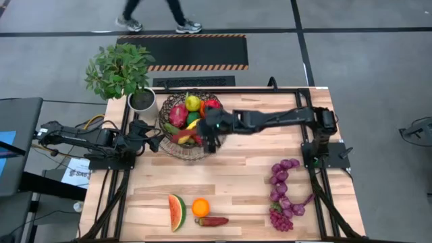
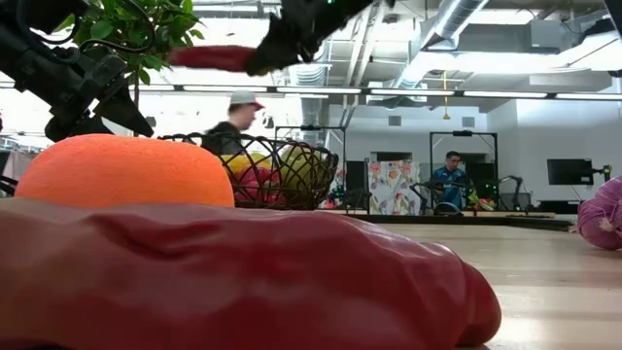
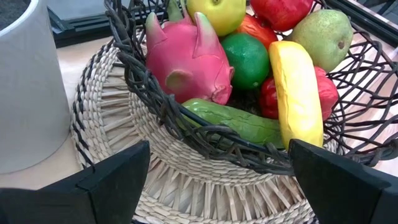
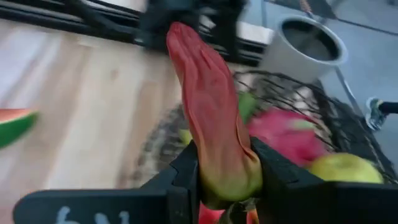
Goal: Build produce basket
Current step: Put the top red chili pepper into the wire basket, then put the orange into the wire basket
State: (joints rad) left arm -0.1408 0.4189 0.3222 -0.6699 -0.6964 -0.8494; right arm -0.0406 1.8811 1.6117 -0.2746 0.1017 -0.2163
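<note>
We see the bench (image 1: 229, 175) with the basket (image 1: 164, 116) on a woven mat (image 3: 186, 180) at its far side, already piled with dragon fruit (image 3: 186, 59), banana (image 3: 297, 93), cucumber (image 3: 239, 121) and pear (image 3: 323, 31). Because the heap sits high, anything dropped on top could roll over the low wire rim. The right gripper (image 1: 210, 138) hangs over the near rim, clamped on the stem end of a long red pepper (image 4: 208, 112); held by one end, we judge it could swing, snag the wire or land half outside. The left gripper (image 1: 152, 140) waits wide apart just beside the basket, close enough to be bumped. Watermelon slice (image 1: 177, 212), orange (image 1: 200, 207), another pepper (image 1: 213, 221) and grapes (image 1: 283, 196) lie on the near bench
</note>
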